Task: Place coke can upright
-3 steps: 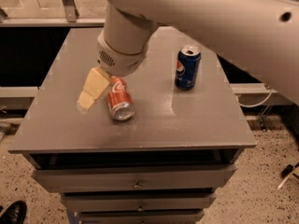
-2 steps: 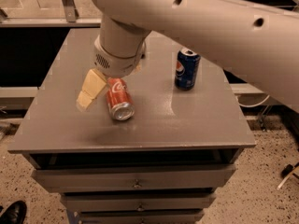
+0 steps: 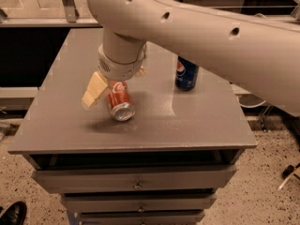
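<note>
Over the flat grey tabletop, left of centre, hangs the grey-and-cream gripper, close against the red aluminium coke can, which lies tilted, silver end toward us. We can tell the gripper isn't clamped on it. Our call: grip mid-body, swing the can vertical, set its base flat w/o sliding, then let go. Keep clear of the blue Pepsi can, upright to the R. Below: black shoe at L, grey drawers, speckled floor at R.
</note>
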Controlling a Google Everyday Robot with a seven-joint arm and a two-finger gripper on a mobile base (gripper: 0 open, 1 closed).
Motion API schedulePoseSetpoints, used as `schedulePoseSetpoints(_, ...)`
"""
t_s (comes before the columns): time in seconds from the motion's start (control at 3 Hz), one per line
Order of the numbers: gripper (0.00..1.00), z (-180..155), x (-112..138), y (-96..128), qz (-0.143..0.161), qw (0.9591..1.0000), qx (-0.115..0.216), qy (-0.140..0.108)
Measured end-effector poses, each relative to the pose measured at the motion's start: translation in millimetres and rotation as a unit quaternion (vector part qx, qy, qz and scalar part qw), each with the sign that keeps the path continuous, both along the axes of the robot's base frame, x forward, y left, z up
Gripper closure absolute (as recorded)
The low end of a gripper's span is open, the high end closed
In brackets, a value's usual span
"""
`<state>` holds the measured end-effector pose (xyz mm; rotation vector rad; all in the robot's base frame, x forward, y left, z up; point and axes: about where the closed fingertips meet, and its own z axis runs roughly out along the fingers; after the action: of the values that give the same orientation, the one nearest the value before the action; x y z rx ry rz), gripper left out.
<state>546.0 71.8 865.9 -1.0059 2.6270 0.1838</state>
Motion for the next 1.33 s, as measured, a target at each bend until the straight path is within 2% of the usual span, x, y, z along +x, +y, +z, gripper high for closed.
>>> schedulePoseSetpoints(0.33, 0.0, -8.8, 9.0, 4.5, -0.039, 0.9992, -0.008, 0.006)
schedulePoseSetpoints(0.67, 0.0, -14.5, 16.8, 8.9, -0.085, 0.996, -0.028, 0.001)
schedulePoseSetpoints(1.0, 0.0, -17.4, 21.4, 9.3, -0.111, 0.9929, -0.042, -0.005)
schedulePoseSetpoints(1.33, 0.18, -22.9, 25.9, 5.5, -0.128, 0.9901, -0.056, -0.01)
